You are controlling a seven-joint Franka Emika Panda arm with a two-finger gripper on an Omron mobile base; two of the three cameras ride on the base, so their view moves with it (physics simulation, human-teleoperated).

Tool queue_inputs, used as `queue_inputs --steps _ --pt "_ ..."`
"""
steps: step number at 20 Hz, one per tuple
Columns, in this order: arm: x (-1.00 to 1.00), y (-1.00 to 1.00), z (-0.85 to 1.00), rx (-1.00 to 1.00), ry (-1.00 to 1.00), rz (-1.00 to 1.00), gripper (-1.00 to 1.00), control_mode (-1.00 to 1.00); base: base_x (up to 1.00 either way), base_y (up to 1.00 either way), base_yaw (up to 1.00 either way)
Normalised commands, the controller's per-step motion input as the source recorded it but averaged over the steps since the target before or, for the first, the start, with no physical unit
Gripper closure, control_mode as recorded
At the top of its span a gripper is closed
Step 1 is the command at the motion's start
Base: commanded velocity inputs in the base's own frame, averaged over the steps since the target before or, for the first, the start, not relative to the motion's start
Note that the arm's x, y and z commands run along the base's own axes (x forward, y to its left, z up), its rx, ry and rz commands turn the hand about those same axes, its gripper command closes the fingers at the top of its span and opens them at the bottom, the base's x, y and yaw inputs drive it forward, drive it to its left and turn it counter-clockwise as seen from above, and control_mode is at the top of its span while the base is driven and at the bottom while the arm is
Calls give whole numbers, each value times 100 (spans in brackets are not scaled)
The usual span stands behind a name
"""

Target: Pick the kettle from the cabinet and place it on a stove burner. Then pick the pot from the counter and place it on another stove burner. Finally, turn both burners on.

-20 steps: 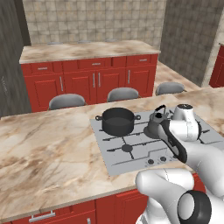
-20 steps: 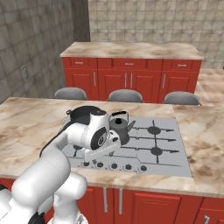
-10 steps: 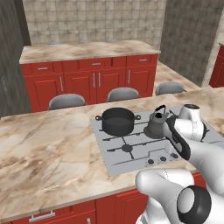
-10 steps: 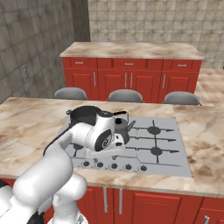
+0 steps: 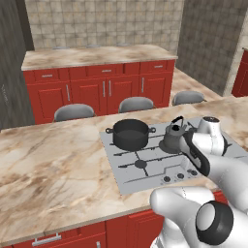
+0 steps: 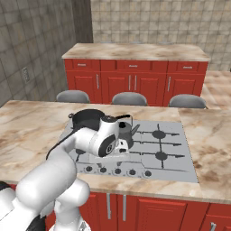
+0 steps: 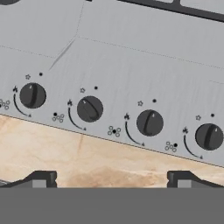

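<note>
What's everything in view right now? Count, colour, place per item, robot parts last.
pot: 1, black, on the rear left burner of the cooktop
kettle: 1, dark grey with black arched handle, on the burner right of the pot
cooktop: 1, light grey steel, set in the near marbled counter
burner knobs: 4 seen in the hand view, dark, in a row along the cooktop's front edge
near counter: 1, beige-brown marbled, red fronts below
far counter: 1, marbled top, red cabinets with grey handles
stools: 3, grey, between the two counters
gripper: 1, dark fingertips, open, over the counter edge just in front of the knobs
arm: 1, white, reaching over the cooktop front
</note>
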Motion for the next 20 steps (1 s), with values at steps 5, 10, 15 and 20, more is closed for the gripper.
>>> queue_inputs --steps 5,10,15,20 --pt "5 -12 -15 0 0 0 -100 -100 0 0 0" --pt "12 -10 -13 0 0 -2 -100 -100 0 0 0" --pt "17 -1 -15 0 0 -7 -100 -100 0 0 0" --pt "12 -2 -17 0 0 -7 -100 -100 0 0 0"
